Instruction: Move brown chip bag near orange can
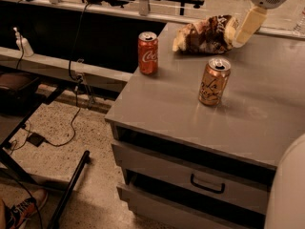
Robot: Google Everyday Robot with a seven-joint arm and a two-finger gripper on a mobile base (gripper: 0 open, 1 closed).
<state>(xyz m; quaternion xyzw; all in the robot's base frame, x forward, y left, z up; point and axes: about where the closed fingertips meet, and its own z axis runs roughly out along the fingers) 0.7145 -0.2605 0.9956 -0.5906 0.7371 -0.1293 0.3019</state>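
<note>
**One grey cabinet point(267, 109), one gripper point(240, 35), one brown chip bag point(205, 35), two cans.**

The grey cabinet fills the right half of the view and shows two drawers point(157, 168) in its front, the upper one with a single dark handle point(207, 185). The gripper hangs over the far right of the cabinet top, its cream tip right at the right end of the brown chip bag. Whether it touches the bag, I cannot tell, but it is spread open. The bag lies on its side at the far edge. The orange can point(213, 82) stands upright nearer the front, apart from the bag. The red Coca-Cola can point(148, 53) stands upright by the left edge.
</note>
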